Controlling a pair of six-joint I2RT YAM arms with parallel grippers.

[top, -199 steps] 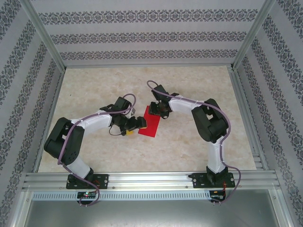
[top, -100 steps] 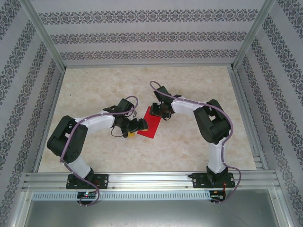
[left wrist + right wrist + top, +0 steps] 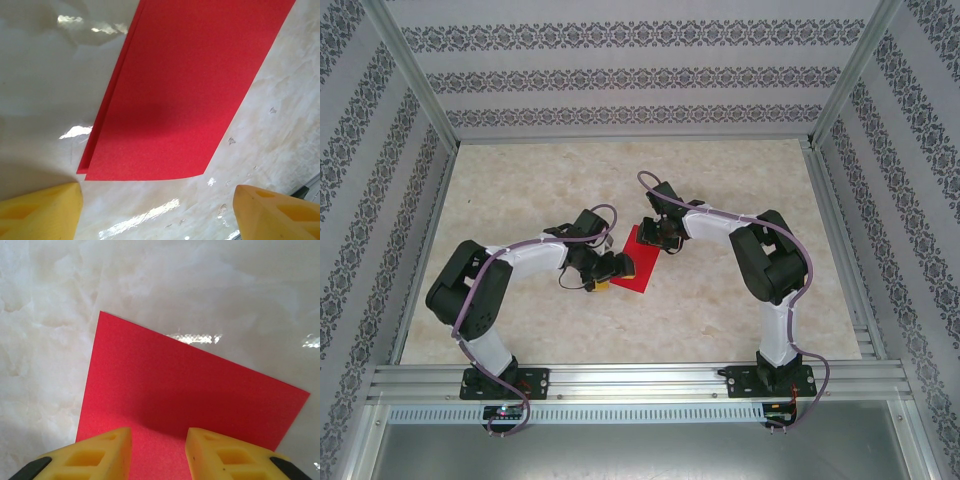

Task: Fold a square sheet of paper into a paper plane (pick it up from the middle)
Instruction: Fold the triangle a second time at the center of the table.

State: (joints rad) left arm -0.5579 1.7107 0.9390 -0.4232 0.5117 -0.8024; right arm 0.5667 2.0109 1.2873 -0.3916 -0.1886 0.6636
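Observation:
The red sheet of paper [image 3: 639,267] lies flat on the table as a long rectangle. In the left wrist view the paper [image 3: 175,90] shows two layers, one edge peeking out beside the other. My left gripper [image 3: 617,271] is low at the paper's left short end, open wide, its yellow fingers [image 3: 42,210] just short of the edge and nothing between them [image 3: 157,200]. My right gripper [image 3: 658,240] hangs over the paper's far end. Its jaws [image 3: 157,445] stand a little apart above the red surface [image 3: 190,375], and its fingers [image 3: 95,455] pinch nothing.
The marble-patterned tabletop [image 3: 540,190] is bounded by an aluminium frame [image 3: 640,378] in front and patterned walls on three sides. Both arms bend inward toward the middle, so their elbows [image 3: 770,255] take up room at each side.
My left gripper has slid a little right toward the paper's end and its jaws have narrowed slightly. The right gripper and the paper have barely moved.

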